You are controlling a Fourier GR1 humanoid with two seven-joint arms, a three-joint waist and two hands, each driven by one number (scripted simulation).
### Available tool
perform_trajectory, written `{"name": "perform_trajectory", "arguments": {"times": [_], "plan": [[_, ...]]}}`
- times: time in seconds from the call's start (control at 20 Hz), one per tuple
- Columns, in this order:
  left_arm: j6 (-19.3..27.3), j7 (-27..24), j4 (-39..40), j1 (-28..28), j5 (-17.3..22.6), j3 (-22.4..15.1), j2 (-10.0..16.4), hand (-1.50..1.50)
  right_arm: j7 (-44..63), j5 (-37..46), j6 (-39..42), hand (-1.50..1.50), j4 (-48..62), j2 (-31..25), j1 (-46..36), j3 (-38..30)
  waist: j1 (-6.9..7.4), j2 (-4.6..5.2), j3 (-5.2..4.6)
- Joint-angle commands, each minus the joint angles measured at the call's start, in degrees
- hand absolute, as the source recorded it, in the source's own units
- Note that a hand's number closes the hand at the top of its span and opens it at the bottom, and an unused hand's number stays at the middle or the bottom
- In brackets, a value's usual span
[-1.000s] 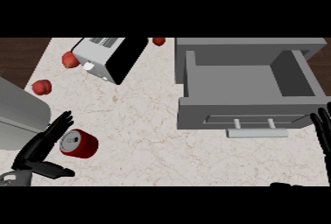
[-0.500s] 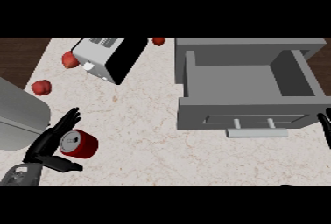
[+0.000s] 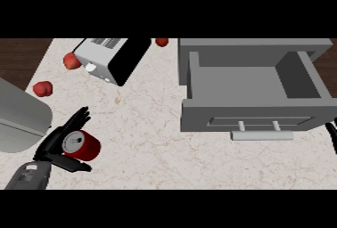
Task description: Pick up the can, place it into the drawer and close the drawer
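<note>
A red can [image 3: 84,146] with a silver lid stands on the marble counter at the lower left. My left hand [image 3: 54,144] is against the can's left side, its fingers [image 3: 80,118] straight and pointing up past the can and its thumb [image 3: 74,165] below it, so the can sits in the gap between them. The grey drawer [image 3: 217,113] stands pulled open at the upper right, nothing inside it, with its handle [image 3: 262,135] facing me. Only a black sliver of my right hand [image 3: 330,137] shows at the right edge, below the drawer's front corner.
A silver and black toaster [image 3: 108,58] lies at the back left. Red round fruits sit beside it [image 3: 71,61], further left [image 3: 43,88] and near the drawer's back corner [image 3: 162,42]. A large grey curved object [image 3: 20,118] fills the left edge.
My left hand has slid in against the can and its thumb has come under it. My right hand has drifted out toward the right edge until almost nothing shows.
</note>
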Motion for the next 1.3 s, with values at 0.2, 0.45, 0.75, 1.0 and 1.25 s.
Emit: {"name": "perform_trajectory", "arguments": {"times": [0.2,0.45,0.75,1.0,1.25], "plan": [[-2.2,-1.2,-4.4,1.8,0.1,-2.6,-2.3,-1.50,2.4,2.2,-2.0,-1.50,0.9,0.3,-3.9,2.2,0.32,-0.01,0.01],[-3.4,-2.7,-3.3,0.8,0.8,-2.7,-2.3,1.50,-0.4,1.3,-1.3,-1.50,0.2,1.9,0.1,1.9,0.06,0.02,0.00],[-7.8,-2.3,-3.5,1.3,2.7,-3.8,-3.2,1.50,-2.0,-3.2,1.2,-1.50,2.1,-0.9,0.2,-3.0,-0.03,0.02,0.01],[-2.0,6.7,-12.1,1.5,6.9,-2.2,-7.4,1.50,1.1,-1.7,-0.8,-1.50,-3.5,1.1,2.7,-0.4,0.21,-0.09,0.03],[19.1,10.3,-10.4,1.5,13.3,9.8,-12.8,1.50,0.5,-2.7,-0.9,-1.50,-2.8,0.9,2.7,-1.1,0.71,-0.20,0.09]]}}
